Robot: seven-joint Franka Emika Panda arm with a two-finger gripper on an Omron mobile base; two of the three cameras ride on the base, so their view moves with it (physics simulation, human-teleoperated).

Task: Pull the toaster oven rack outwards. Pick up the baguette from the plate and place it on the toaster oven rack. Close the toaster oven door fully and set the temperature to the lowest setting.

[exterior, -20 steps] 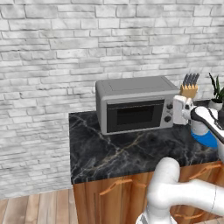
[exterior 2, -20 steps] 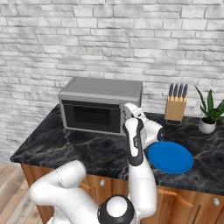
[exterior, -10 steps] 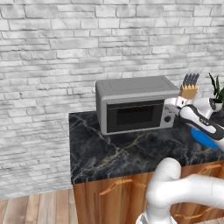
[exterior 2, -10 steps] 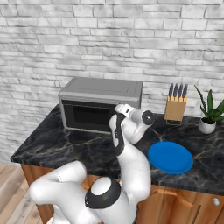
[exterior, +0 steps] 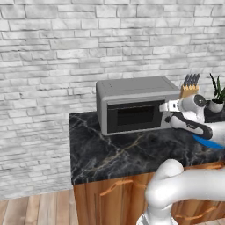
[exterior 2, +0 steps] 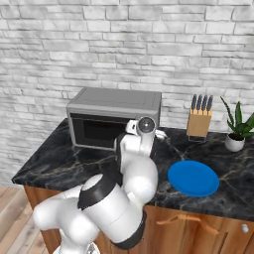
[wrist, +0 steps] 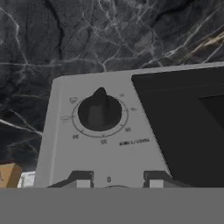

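Note:
The grey toaster oven [exterior: 136, 90] stands on the black marble counter, and its dark-glass door [exterior: 134, 116] is closed. The rack and the baguette are hidden. My gripper [exterior: 165, 112] hovers right at the oven's right knob panel. In the hand view, which is rolled upside down, a dark round knob [wrist: 99, 113] sits just beyond my open gripper [wrist: 118, 181]. Its fingertips [wrist: 83, 179] stand wide apart with nothing gripped. The door glass [wrist: 188, 122] lies to one side. The bare blue plate [exterior 2: 193, 177] lies right of the oven.
A tan knife block [exterior 2: 199, 119] stands behind the plate, and a potted plant [exterior 2: 238, 131] is further right. My own arm [exterior 2: 136, 163] covers the oven's right panel in the right base view. The counter's front edge [exterior: 114, 178] runs above wooden cabinets.
The hand has swung from beside the oven's right end in toward its knob panel, turning to face it. The oven, door and plate have not moved.

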